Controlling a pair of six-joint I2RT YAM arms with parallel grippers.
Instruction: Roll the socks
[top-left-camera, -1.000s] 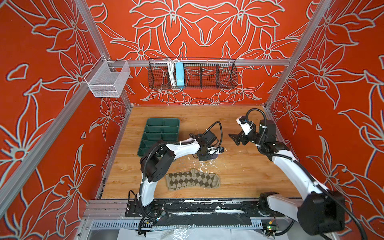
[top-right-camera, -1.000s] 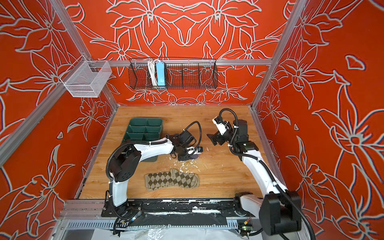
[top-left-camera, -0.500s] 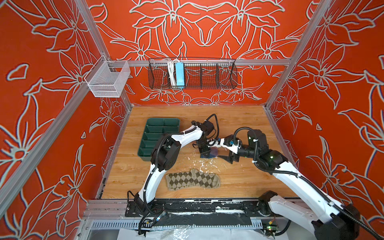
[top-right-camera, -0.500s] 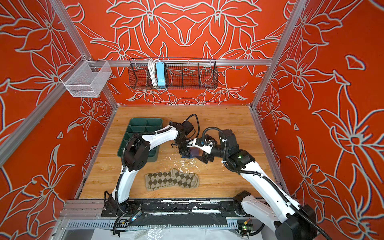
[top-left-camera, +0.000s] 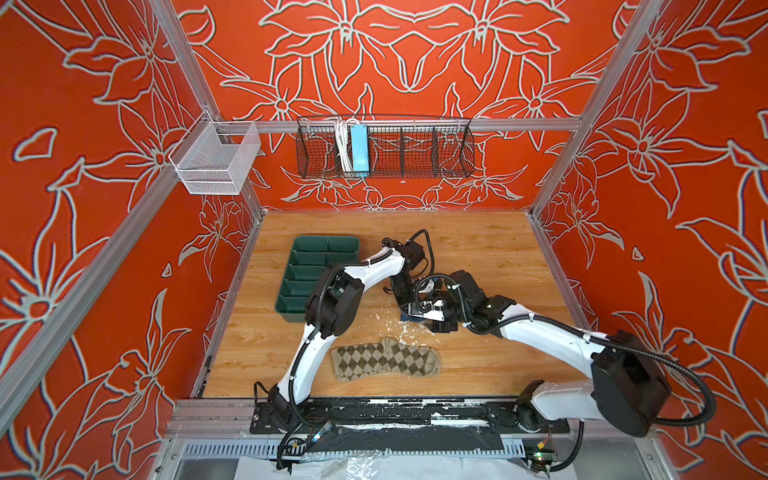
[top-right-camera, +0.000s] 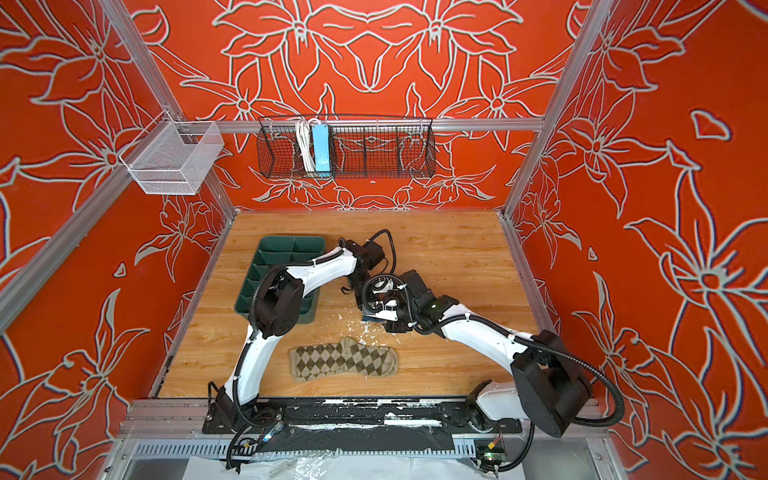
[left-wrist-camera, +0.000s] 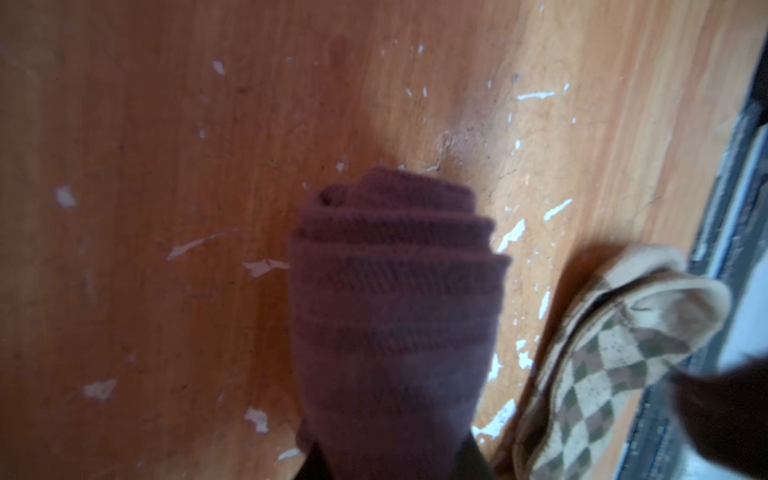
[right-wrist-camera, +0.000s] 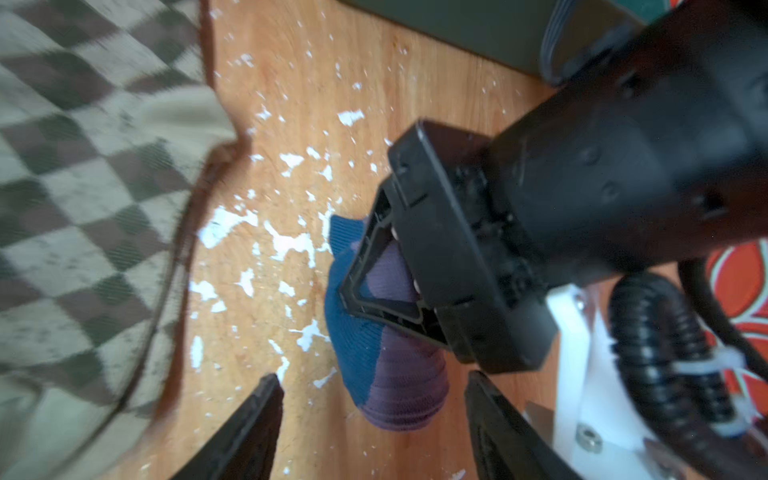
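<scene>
wood-grain table (top-left-camera: 478, 257), flecked with white chips; a green plastic compartment tray (top-left-camera: 320, 274) at its left. the beige argyle sock (top-left-camera: 384, 360) lies flat near the front edge. mid-table, the purple ribbed sock (right-wrist-camera: 399, 386), a tight roll with a navy patch, is pinched in the left gripper (right-wrist-camera: 386, 274); the right gripper (right-wrist-camera: 374, 399) stands wide, straddling the roll's end without touching. the left wrist view shows its spiral layers; both top views hide most of it under the grippers.
</scene>
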